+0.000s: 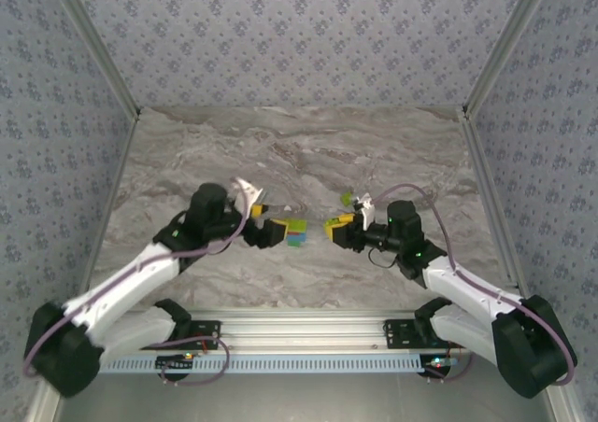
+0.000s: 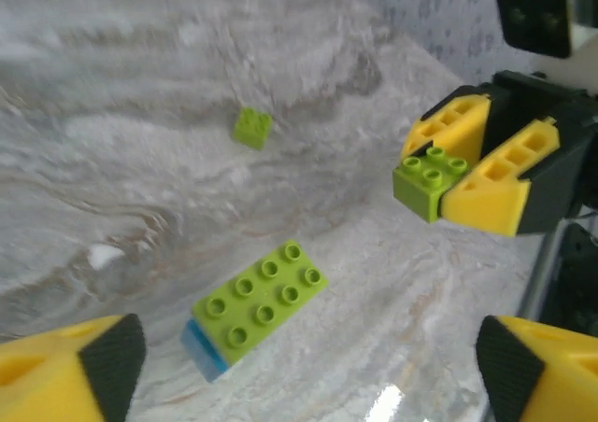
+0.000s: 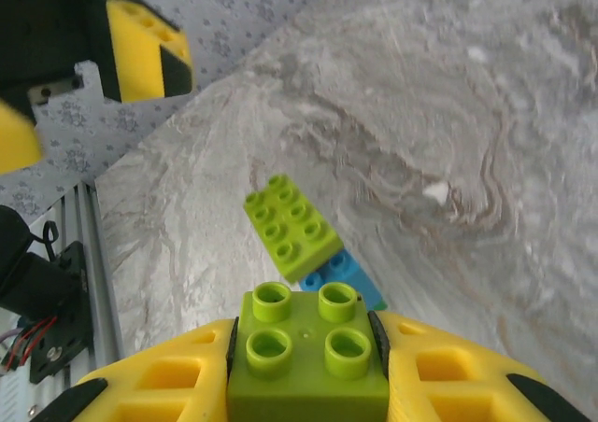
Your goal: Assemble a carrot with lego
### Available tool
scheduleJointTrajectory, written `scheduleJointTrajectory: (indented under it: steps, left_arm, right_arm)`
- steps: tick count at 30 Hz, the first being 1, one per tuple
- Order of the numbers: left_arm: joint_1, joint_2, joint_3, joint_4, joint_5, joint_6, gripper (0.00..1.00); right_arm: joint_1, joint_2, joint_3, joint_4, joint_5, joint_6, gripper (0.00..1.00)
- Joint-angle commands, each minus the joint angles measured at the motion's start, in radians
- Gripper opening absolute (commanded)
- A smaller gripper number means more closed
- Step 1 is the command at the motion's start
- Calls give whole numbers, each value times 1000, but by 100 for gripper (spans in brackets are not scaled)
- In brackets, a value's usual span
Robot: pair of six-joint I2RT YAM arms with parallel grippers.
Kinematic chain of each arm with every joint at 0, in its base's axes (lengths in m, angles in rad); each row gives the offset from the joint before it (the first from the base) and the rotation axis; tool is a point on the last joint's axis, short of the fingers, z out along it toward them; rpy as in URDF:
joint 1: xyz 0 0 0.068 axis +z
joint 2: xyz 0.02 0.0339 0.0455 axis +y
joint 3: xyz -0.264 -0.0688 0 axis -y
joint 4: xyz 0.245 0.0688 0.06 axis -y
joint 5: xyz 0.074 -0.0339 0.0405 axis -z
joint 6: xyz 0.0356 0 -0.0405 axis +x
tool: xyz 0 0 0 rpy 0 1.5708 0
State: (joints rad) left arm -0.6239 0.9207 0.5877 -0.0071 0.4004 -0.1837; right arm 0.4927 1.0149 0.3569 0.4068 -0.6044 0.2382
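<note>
While the left tool (image 1: 277, 232) gapes wide beside the carrot (image 2: 257, 305), the right tool (image 3: 306, 389) clamps a yellow-green brick (image 3: 301, 343).

Three yellow-green bricks (image 2: 260, 301) (image 2: 251, 127) (image 2: 428, 181), one blue brick (image 2: 201, 352)

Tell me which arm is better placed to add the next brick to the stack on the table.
Right: the right end effector holds a small yellow-green brick close to the stack; the left end effector is open, holding nothing.
</note>
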Motion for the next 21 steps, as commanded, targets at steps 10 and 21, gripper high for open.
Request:
scheduleJointTrajectory:
  steps: [10,21]
  left_arm:
    - [52,16,-325,683,32,324,98]
    - [204,463,-217,851,351,375,97]
  right_arm:
    - [-14,19,116,-39,-65,-72,29]
    - [-50,93,195,-94,-145,-65,30]
